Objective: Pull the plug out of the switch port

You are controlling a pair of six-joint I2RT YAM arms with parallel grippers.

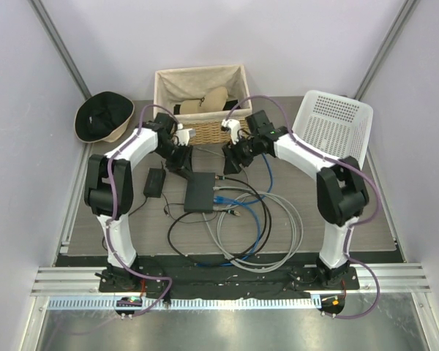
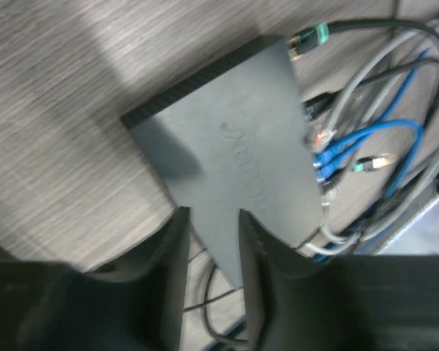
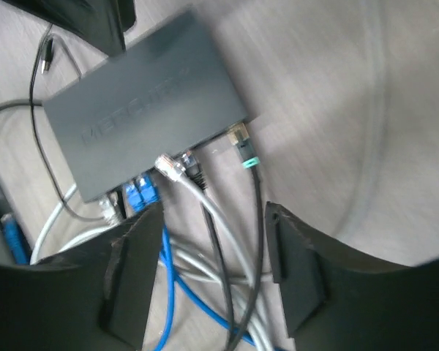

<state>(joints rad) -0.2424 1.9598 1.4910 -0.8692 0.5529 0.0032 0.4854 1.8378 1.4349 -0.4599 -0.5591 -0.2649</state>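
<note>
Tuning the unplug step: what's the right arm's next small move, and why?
Probably ease the right gripper forward and down around the green-banded plug at the end of the switch port row. Its jaws are open and short of the plugs, that plug lies roughly ahead of the gap, and the left gripper hovers above a switch corner.

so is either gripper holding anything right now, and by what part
Left gripper hovers above a corner of the switch; it grips nothing yet. Right gripper is open, holding nothing.

One black switch [image 1: 200, 191]; one power brick [image 1: 156, 181]; two baskets [image 1: 201, 91] [image 1: 333, 128]; one hat [image 1: 102, 117]; two arms [image 1: 121, 157] [image 1: 314, 157].
</note>
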